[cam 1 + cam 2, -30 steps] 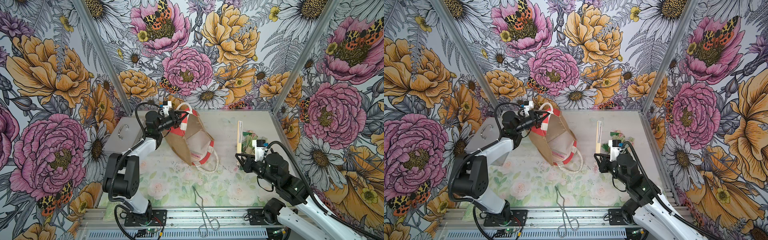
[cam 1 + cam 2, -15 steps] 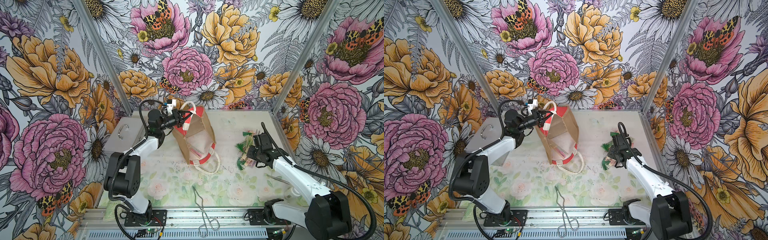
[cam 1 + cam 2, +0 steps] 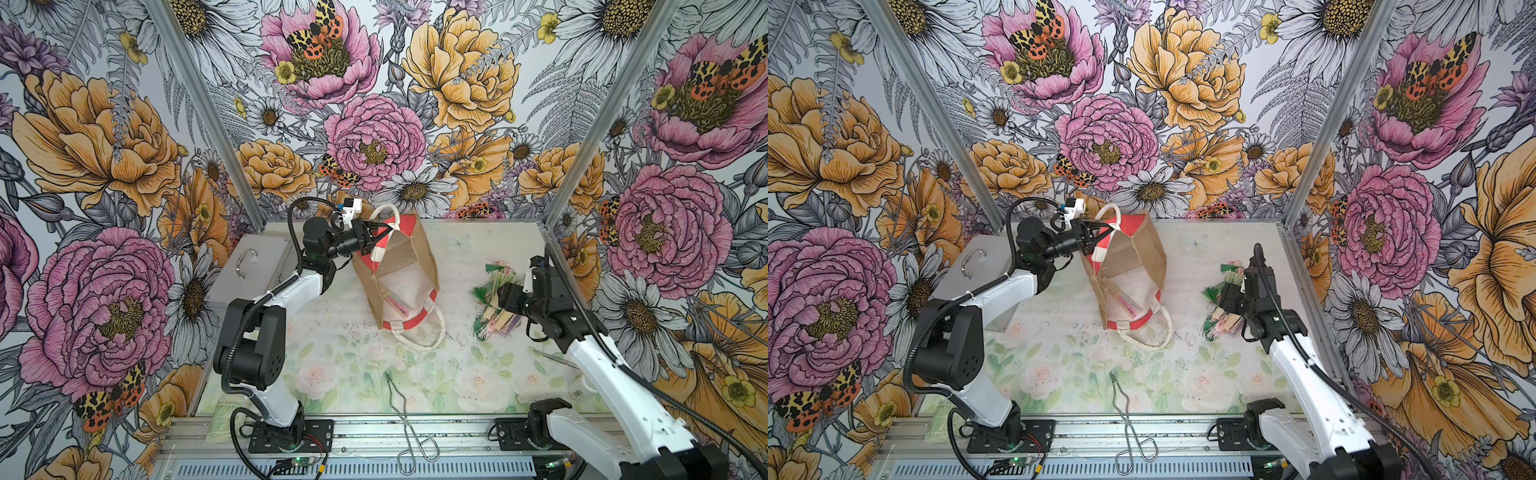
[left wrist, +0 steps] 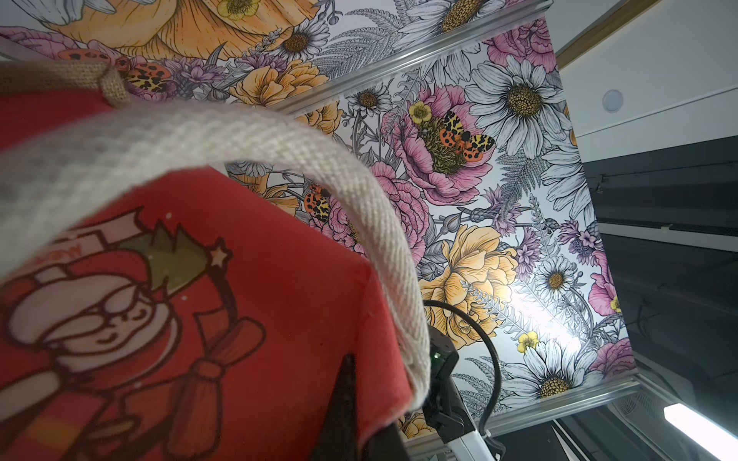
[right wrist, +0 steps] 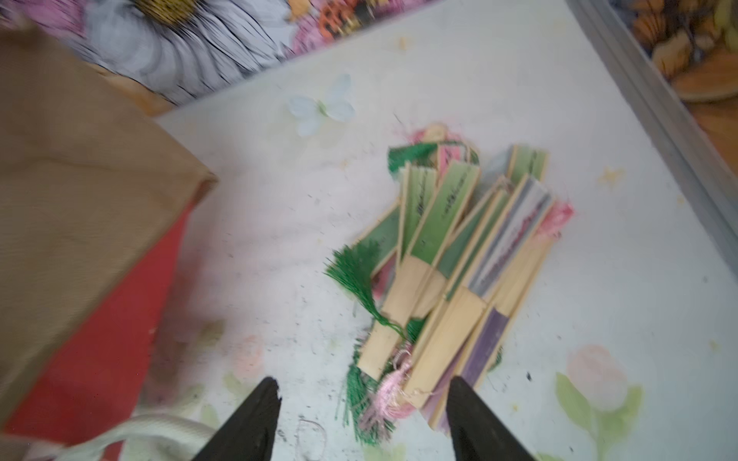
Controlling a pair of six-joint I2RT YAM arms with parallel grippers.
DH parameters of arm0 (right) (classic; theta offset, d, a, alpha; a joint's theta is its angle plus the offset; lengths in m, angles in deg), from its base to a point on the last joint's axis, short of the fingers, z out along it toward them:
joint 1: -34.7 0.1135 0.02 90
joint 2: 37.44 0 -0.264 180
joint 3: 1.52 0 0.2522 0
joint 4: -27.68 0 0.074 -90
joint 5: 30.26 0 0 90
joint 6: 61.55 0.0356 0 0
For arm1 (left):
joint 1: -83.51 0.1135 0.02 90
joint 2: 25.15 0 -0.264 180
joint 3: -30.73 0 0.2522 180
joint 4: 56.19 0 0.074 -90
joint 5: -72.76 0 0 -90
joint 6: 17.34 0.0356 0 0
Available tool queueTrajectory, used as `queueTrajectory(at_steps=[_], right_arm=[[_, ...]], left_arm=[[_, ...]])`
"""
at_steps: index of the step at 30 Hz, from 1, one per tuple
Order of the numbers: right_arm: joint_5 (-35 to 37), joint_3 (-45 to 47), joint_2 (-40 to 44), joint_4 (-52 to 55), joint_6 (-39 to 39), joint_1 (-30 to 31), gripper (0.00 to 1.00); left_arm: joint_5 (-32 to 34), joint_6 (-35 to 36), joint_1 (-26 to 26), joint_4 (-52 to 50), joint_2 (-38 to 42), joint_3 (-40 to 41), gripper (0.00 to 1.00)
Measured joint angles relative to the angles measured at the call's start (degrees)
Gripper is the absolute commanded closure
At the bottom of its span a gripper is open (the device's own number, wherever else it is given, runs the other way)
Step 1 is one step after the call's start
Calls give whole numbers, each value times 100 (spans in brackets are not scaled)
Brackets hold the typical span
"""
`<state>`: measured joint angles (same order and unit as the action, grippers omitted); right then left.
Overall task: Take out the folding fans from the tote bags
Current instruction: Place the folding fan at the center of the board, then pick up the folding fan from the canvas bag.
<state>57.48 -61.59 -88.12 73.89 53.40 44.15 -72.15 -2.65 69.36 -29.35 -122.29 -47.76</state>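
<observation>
A: Well, first the left gripper (image 3: 380, 230): apart or together?
B: Together, pinched on the upper rim of the tote bag (image 3: 401, 266), at the red-and-white striped panel. Holds that side up above the table (image 3: 332, 374). In the left wrist view, two black fingers pinching the edge of the red printed panel, with the white handle (image 4: 279, 159) curving over it.
A: And the bag, upright?
B: Tilted, lower end on the table, mouth open toward the camera in both top views, brown lining visible inside.
A: Where to look for the folding fans (image 3: 494, 320)?
B: Mostly in a heap on the table, on the right arm's side, near the bag but apart from it. Pale slats, green and pink leaves, green and pink tassels, all crossing over each other. Also at least one pinkish fan (image 3: 397, 305) inside the bag, leaning along the lining.
A: Right gripper (image 5: 361, 399)?
B: Jaws well apart, hovering well above the heap, clamping nothing. Not touching any tassel; right wrist view somewhat blurred.
A: Anything more on the table?
B: Grey metal case (image 3: 253, 266) at the left side, beside the left arm, handle on its lid. Metal tongs (image 3: 405, 424) at the front edge, between the two arm bases, well apart from bag and fans.
</observation>
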Motion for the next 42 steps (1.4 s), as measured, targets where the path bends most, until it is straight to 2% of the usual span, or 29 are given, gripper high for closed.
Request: queueTrajectory(at_steps=[4,9,13,15,19,24,29,42], right_arm=[[-765,278,994,-831,-365,415,39],[-693,872,1156,-2129,-780,1681,43],[-98,1123,378,-3115,-1213,2677,47],[245,1106,-334,-3641,-1469,3101,48],[678,866,-1790,-4323,-1827,3585,48],[1045,444,-3077,-5005,-1904,3829,48],[1244,109,-3821,-5200,-1794,3875,45],[1294,-916,-5171,-4179,-1036,3875,36]], left_arm=[[0,0,-37,0,-48,-7,100],[17,0,-74,-9,-90,-35,100],[44,0,-101,-55,-90,-96,100],[66,4,-111,-116,-90,-103,100],[131,26,-114,-295,-92,-127,100],[175,46,-151,-444,-111,-223,100],[177,46,-184,-531,-138,-313,100],[175,46,-260,-612,-140,-321,100]])
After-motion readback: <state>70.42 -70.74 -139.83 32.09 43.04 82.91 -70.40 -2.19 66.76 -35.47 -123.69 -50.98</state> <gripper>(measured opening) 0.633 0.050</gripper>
